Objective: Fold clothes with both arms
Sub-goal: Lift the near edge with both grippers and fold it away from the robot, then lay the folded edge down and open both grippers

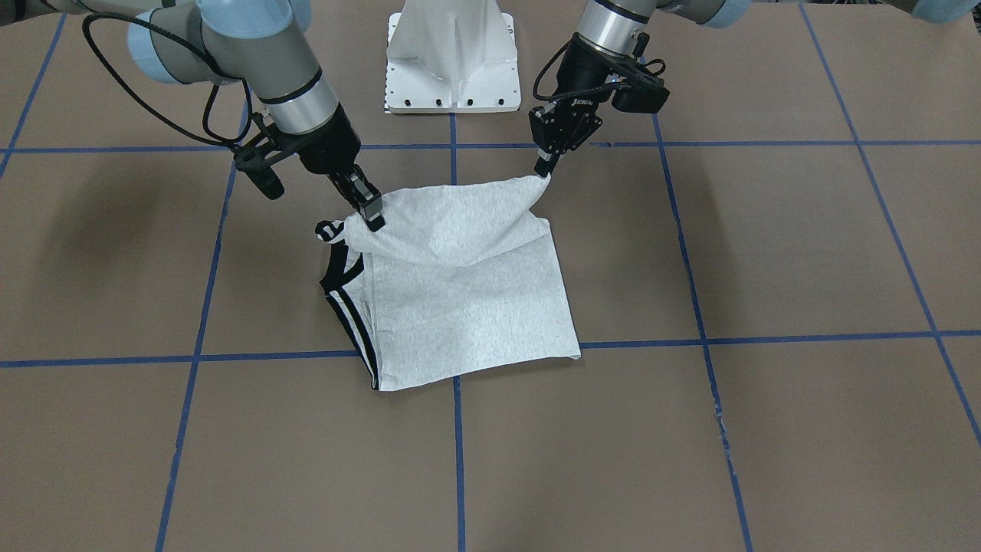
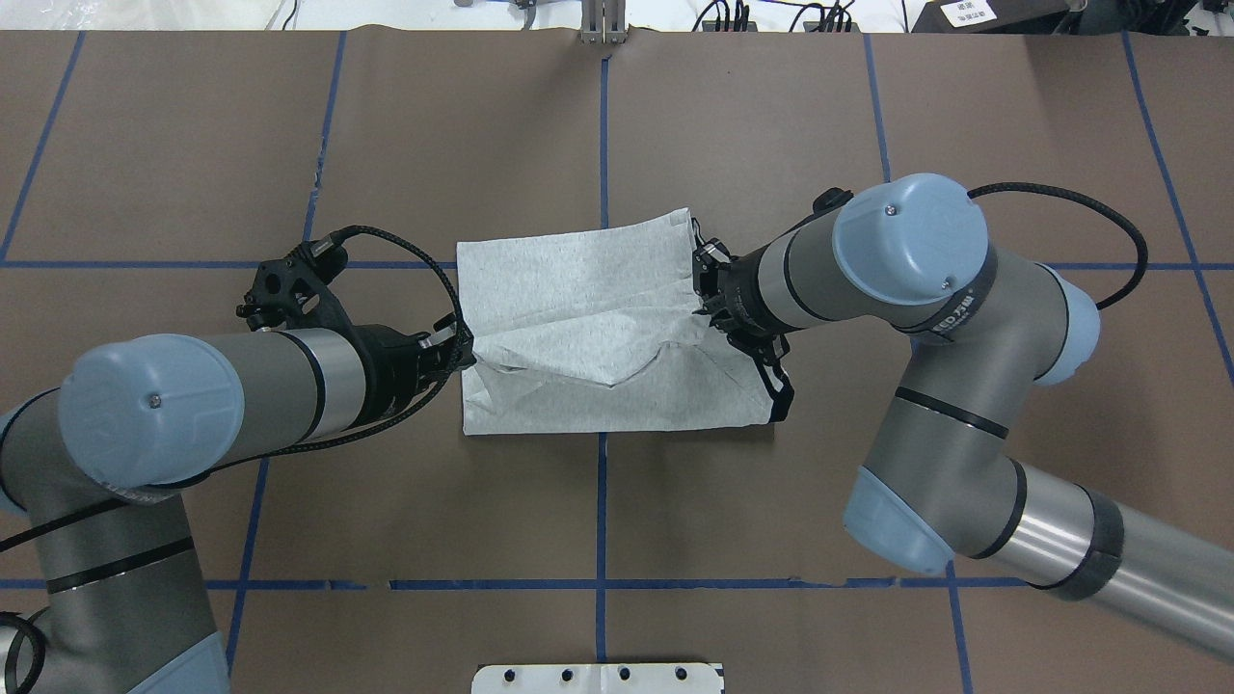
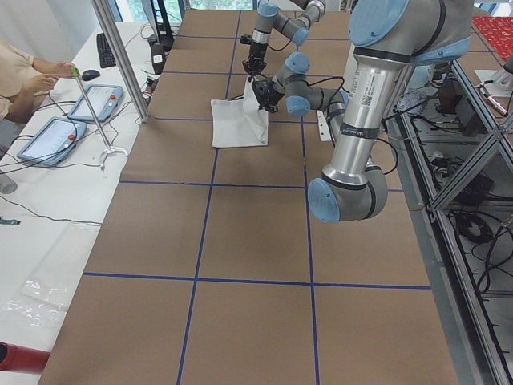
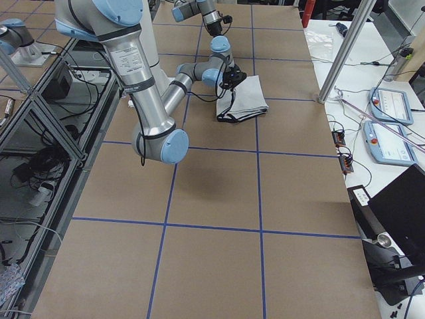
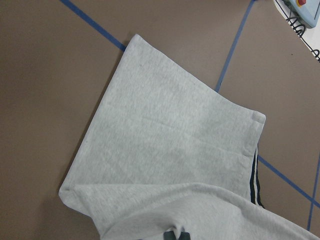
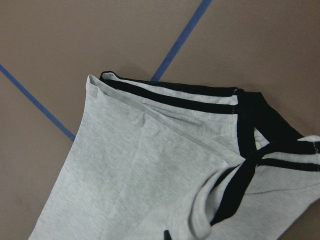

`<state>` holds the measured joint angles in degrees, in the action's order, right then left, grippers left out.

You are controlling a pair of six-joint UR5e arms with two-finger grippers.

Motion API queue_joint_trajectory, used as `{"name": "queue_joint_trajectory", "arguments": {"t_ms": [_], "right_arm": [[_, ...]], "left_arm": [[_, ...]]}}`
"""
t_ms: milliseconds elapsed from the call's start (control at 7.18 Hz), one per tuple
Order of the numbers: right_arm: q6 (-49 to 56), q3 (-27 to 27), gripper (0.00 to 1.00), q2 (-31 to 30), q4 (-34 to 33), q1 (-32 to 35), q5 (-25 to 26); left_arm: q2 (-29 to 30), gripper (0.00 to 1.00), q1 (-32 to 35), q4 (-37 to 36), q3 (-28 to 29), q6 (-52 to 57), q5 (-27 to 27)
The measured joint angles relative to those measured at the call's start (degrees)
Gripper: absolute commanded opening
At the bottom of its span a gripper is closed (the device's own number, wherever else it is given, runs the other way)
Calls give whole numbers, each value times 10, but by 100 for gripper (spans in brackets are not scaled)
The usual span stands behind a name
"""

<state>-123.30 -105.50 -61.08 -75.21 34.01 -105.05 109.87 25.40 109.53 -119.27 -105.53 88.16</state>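
Your left gripper (image 1: 545, 170) and right gripper (image 1: 372, 215) are clamped on T-shirt (image 1: 475, 307) corners; it looks limp and light, sagging between the jaws, so grip the hems.

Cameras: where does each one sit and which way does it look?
Front-facing: across the table, facing the pedestal; right arm, left arm.
Overhead: behind the pedestal, looking down; both arms.
Exterior left: table's left end; left arm nearest.
Exterior right: opposite end; right arm nearest.
Left wrist: over plain cloth; arm unseen.
Right wrist: over black stripes; arm unseen.
All share the T-shirt.
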Motion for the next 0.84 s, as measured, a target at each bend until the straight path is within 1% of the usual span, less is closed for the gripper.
{"name": "queue_joint_trajectory", "arguments": {"t_ms": [418, 836], "right_arm": [[15, 77, 0, 41, 5, 8, 0], [15, 156, 0, 75, 62, 26, 0]], "left_arm": [[33, 0, 24, 5, 56, 18, -1], [42, 0, 51, 23, 105, 56, -2]]}}
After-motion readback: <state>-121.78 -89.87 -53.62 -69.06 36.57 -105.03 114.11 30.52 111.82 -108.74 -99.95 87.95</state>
